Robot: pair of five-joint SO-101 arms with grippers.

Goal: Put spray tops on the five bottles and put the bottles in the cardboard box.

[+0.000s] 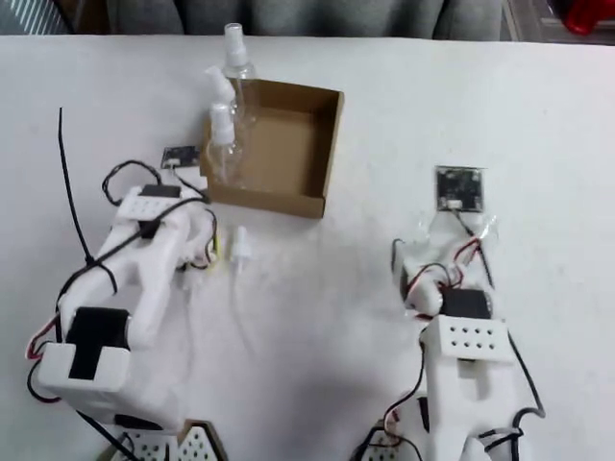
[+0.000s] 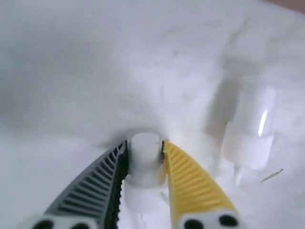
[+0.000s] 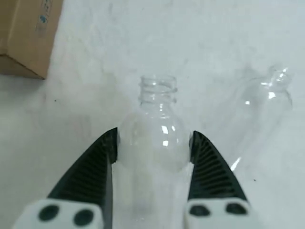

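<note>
- You can see a small patch of blue print [image 3: 43, 15] on the outer wall of the cardboard box [image 3: 26, 43] in the right wrist view. It is too blurred to read.
- The dark square plate [image 1: 459, 187] on the right arm bears pale marks, too small for you to make out.
- The smaller dark plate [image 1: 180, 157] just beside the box is likewise unreadable.
- Nothing else here gives you legible text, numbers or signs.

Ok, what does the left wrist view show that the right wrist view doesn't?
Left wrist view: the left gripper, grey and yellow, shut on a white plastic spray top, with a second white spray top lying beside it.
Right wrist view: the right gripper, black, clamped on a clear plastic bottle with an open, uncapped neck, another clear bottle beyond it, and a corner of the brown cardboard box.
Both: the white table.
</note>
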